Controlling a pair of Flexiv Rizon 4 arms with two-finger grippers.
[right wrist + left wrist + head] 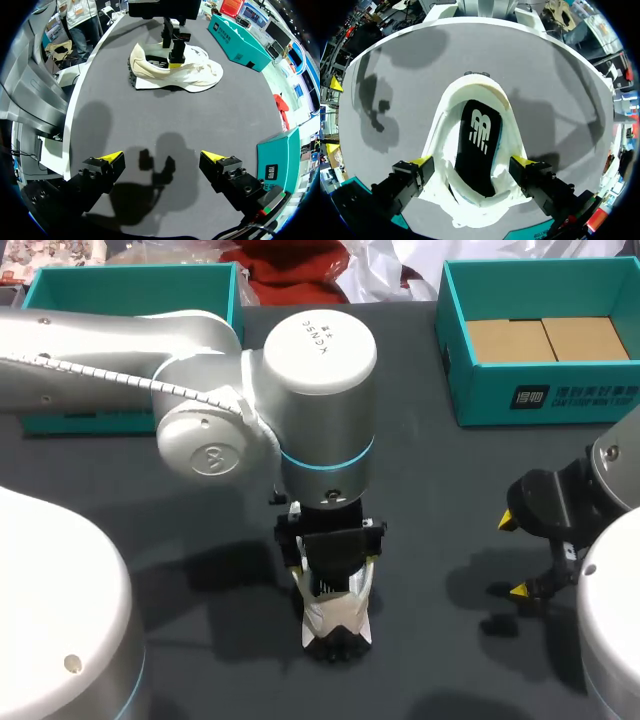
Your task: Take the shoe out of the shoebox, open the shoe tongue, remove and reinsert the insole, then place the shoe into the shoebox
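A dark grey table [450,470] is seen from above. At its far left corner sits a shallow teal box [130,285], partly hidden by the left arm [120,350]. That arm comes in from the left and ends near the middle of the table, pointing straight down.

Its left gripper [472,161] straddles a white shoe [335,615] that stands on its sole close to the table's near edge, about midway along it. The heel faces the near edge, and the toe is hidden under the gripper. The fingers are spread wide, with one yellow tip at each side of the shoe's opening, so the gripper is not holding the shoe. In the left wrist view, a black insole [477,145] with a white mark lies inside the shoe.

Nearer the right edge, the right gripper [161,156] hangs above bare table. Its fingers are apart and hold nothing, and its shadow falls below it.

At the far right corner stands the teal shoebox [560,395]. It has no lid on, and its floor is brown cardboard.
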